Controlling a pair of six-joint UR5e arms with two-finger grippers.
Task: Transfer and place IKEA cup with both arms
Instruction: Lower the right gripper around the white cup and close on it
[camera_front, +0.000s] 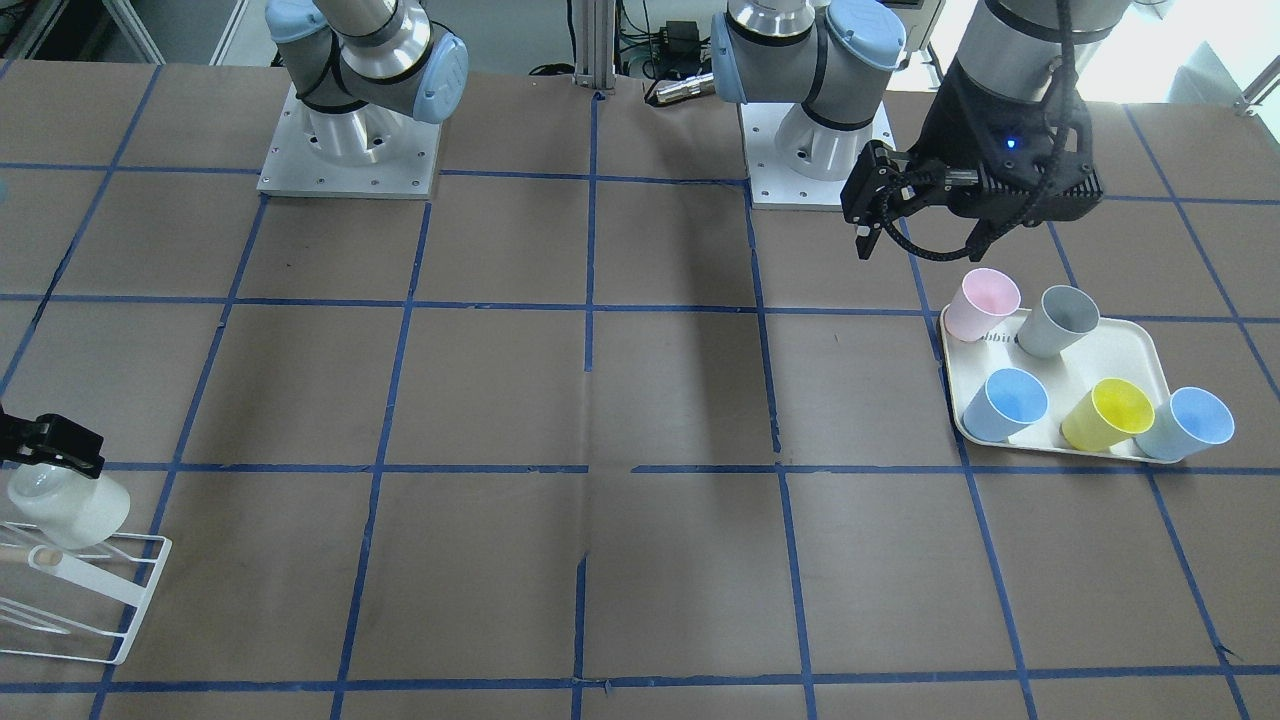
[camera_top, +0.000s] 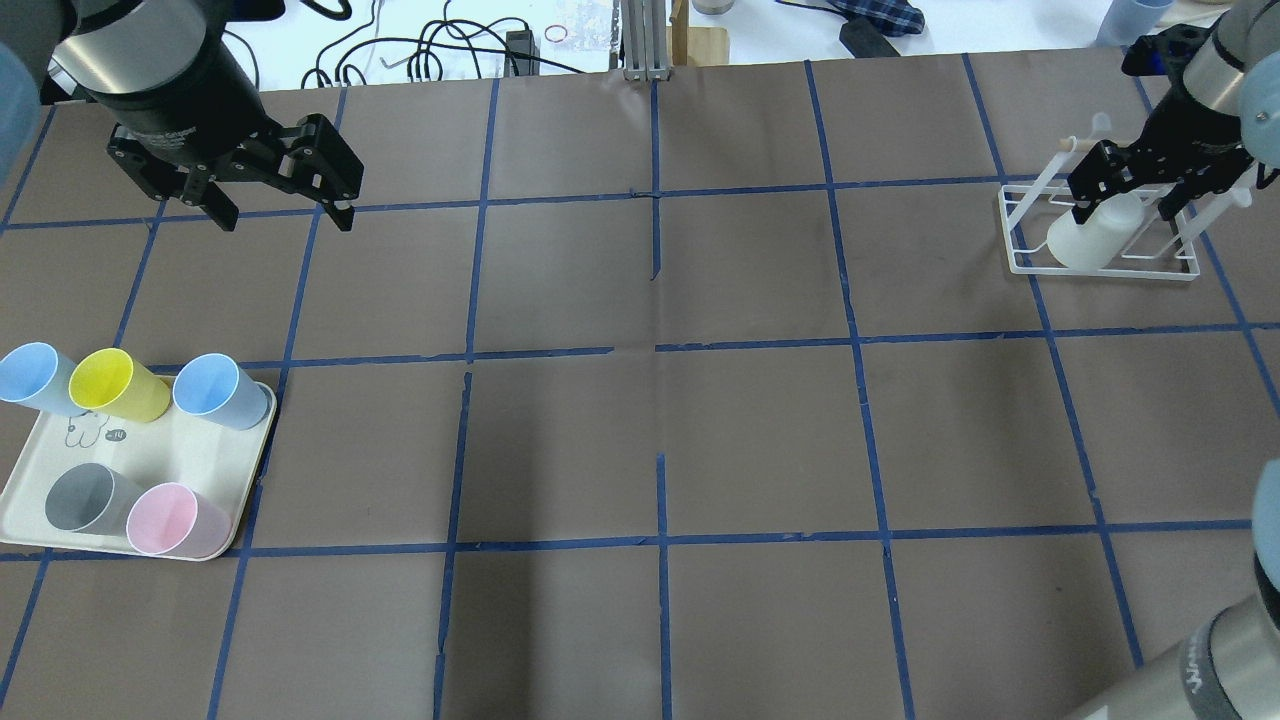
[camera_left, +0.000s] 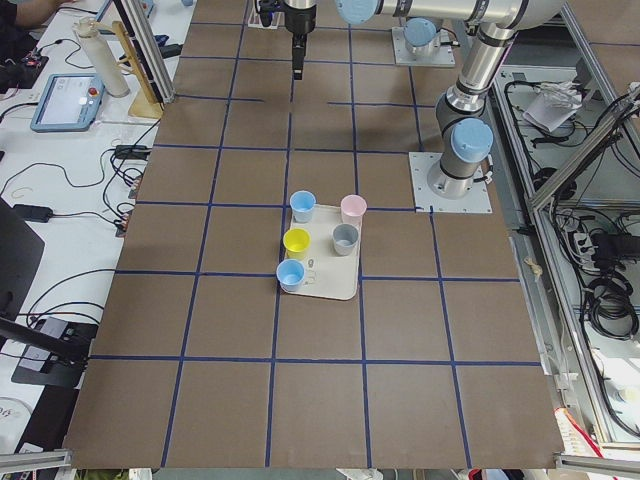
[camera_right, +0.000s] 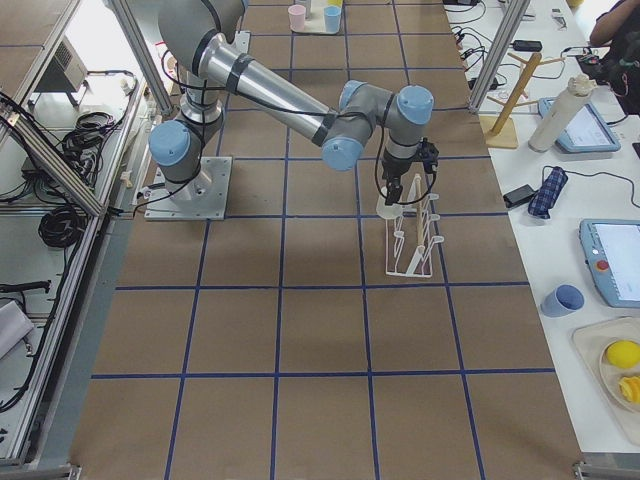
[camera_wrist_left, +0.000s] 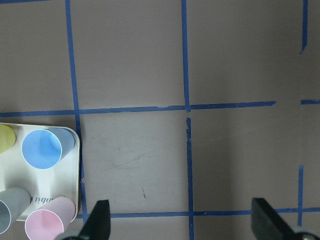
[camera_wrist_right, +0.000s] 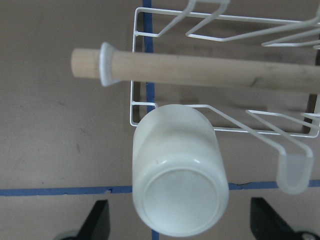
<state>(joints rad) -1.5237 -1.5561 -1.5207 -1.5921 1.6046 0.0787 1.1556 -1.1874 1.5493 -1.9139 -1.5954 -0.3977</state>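
The only legible writing is the printed letters "bbit" on the cream tray (camera_front: 1110, 355), their start hidden behind the pink cup (camera_front: 983, 305); the overhead view also shows a small line drawing on the tray. The tray holds five upright, empty cups: the pink one beside a grey cup (camera_front: 1058, 320), and a yellow cup (camera_front: 1105, 413) between two blue cups (camera_front: 1005, 403), the outer one at the tray's very corner. Well apart, at the other end of the surface (camera_top: 660, 420), the IKEA cup (camera_wrist_right: 180, 195) sits mouth-down and tilted on a white wire rack (camera_right: 412, 245). The right claw (camera_top: 1122, 212) straddles it with its fingers spread wide, a gap on each side, gripping nothing. The left claw (camera_top: 287, 222) hangs above the surface beyond the tray, also spread wide and empty.
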